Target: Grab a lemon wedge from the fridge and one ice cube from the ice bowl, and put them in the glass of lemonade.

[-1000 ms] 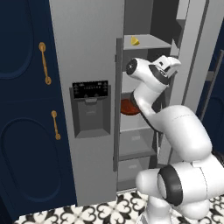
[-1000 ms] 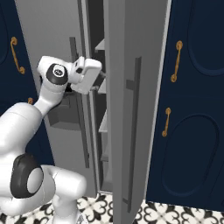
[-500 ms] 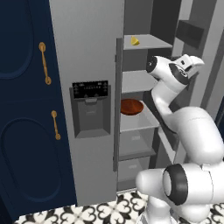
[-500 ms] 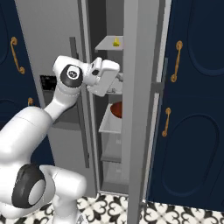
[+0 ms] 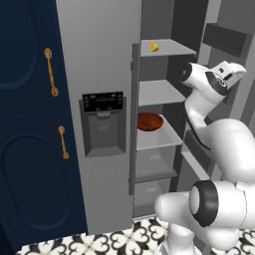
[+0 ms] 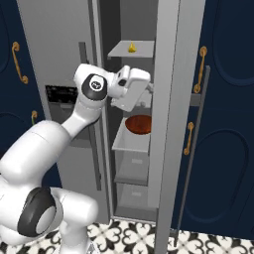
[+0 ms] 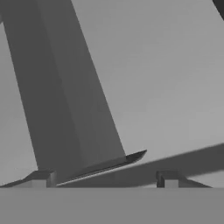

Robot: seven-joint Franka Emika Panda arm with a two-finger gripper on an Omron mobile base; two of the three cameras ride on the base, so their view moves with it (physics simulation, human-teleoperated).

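While its right door stands swung open, the fridge (image 5: 107, 60) shows grey shelves, with the lemon wedge (image 5: 154, 47) sitting alone on the top shelf (image 5: 169, 48), a small yellow speck toward the shelf's left front in the left base view. In the right base view the same wedge (image 6: 132, 47) appears high in the narrow gap between the doors. Two shelves down lies a reddish-brown bowl (image 5: 149, 121), clear of the robot's arm in the left base view and in full view below the hand in the right base view; whatever it may hold cannot be made out. The gripper (image 6: 149, 88) hangs in front of the fridge opening, below the wedge's shelf and above the bowl, up against the inside of the open right door. Its jaws stand wide apart in the hand view, where the two dark fingertips (image 7: 40, 179) rise at the bottom with nothing between them; beyond them only slanted grey panels and a shelf edge can be read. The open door's edge blocks the far right of the shelves in the right base view. Navy cabinets (image 5: 27, 124) with gold handles flank the fridge, above a patterned floor (image 5: 99, 241).
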